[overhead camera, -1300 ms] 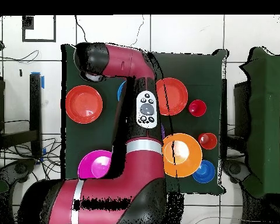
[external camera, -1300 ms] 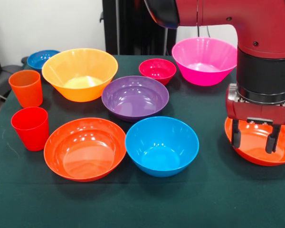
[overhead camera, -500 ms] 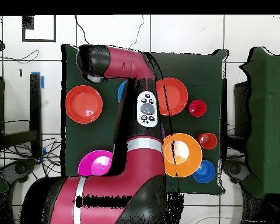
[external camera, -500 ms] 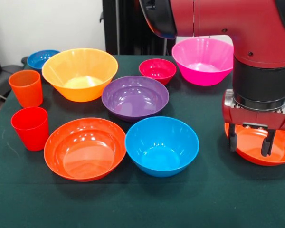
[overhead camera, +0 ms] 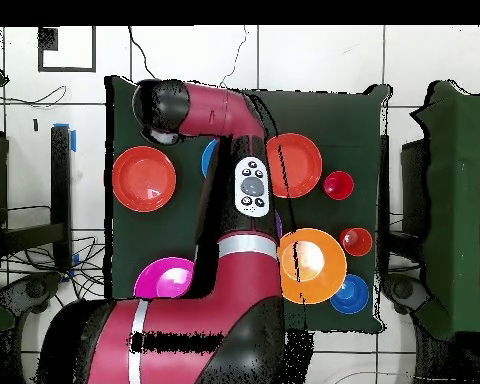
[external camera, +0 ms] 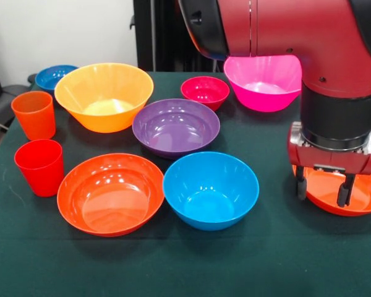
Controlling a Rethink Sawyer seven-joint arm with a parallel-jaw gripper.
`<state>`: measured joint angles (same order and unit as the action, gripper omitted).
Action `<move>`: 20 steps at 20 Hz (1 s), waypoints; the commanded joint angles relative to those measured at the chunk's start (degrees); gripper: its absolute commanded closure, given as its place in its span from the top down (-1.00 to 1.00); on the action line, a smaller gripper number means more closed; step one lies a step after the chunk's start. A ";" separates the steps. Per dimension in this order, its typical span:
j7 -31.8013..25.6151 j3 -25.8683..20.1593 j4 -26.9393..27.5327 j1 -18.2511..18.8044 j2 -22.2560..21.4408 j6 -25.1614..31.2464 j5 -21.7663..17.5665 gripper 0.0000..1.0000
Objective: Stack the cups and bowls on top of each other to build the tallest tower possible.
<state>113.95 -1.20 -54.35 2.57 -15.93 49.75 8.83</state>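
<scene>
— Nearest the camera across the table?
— Lay a wide red-orange bowl point(external camera: 110, 193) and, touching its rim, the medium blue bowl point(external camera: 211, 189), both upright and empty, on the dark green table point(external camera: 185, 266). No tower anywhere: nothing nested, every bowl alone.

— And the gripper?
— Hung at the right, gripper point(external camera: 321, 189) spread, fingers point(external camera: 302, 184) pointing down at the near rim of the second wide red-orange bowl point(external camera: 352, 192). Pinched nothing. Touching that rim or just above it: could not tell.

— The cups?
— Stood at the left edge, smooth red cup point(external camera: 39, 167) in front, ribbed orange cup point(external camera: 34, 115) just behind, both mouth up.

— Further back?
— Sat the purple bowl point(external camera: 175, 127) mid-table, the large yellow-orange bowl point(external camera: 104, 96) beside it to the left, the small magenta bowl point(external camera: 204, 92) just behind. Farthest: small blue bowl point(external camera: 54, 77) at the left corner, large pink bowl point(external camera: 264, 80) partly behind the red arm point(external camera: 284, 31).

— From overhead?
— Covered much of the middle, that arm point(overhead camera: 209, 110); showed clear a red-orange bowl point(overhead camera: 144, 178) alone at the left.
</scene>
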 commanded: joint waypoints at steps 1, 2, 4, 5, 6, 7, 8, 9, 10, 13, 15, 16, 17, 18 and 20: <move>-5.50 -6.00 -4.54 0.41 2.39 -4.57 -4.28 1.00; -5.43 -6.19 -4.62 0.37 2.59 -4.98 -4.18 1.00; -5.30 -6.51 -4.60 0.27 3.06 -5.64 -4.02 1.00; -5.23 -6.65 -4.49 0.22 3.31 -5.90 -3.96 1.00; -5.18 -6.68 -4.37 0.16 3.51 -6.07 -3.96 1.00; -5.12 -6.66 -4.26 0.10 3.65 -6.15 -3.95 1.00; -5.07 -6.65 -4.20 0.06 3.73 -6.26 -3.94 1.00; -5.02 -6.64 -4.14 0.01 3.82 -6.36 -3.93 1.00; -5.00 -6.72 -4.01 -0.03 4.04 -6.52 -3.88 1.00; -4.94 -6.96 -3.83 -0.12 4.59 -7.06 -3.74 1.00; -4.91 -7.00 -3.69 -0.17 4.86 -7.13 -3.68 1.00; -4.91 -7.02 -3.77 -0.18 4.87 -7.12 -3.66 1.00; -4.91 -7.05 -3.85 -0.20 4.87 -7.12 -3.64 1.00; -4.94 -7.09 -4.04 -0.18 4.77 -6.95 -3.57 1.00; -4.97 -7.09 -4.47 -0.17 4.44 -6.71 -3.53 1.00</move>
<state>113.95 -1.96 -54.34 2.56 -11.69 45.34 8.84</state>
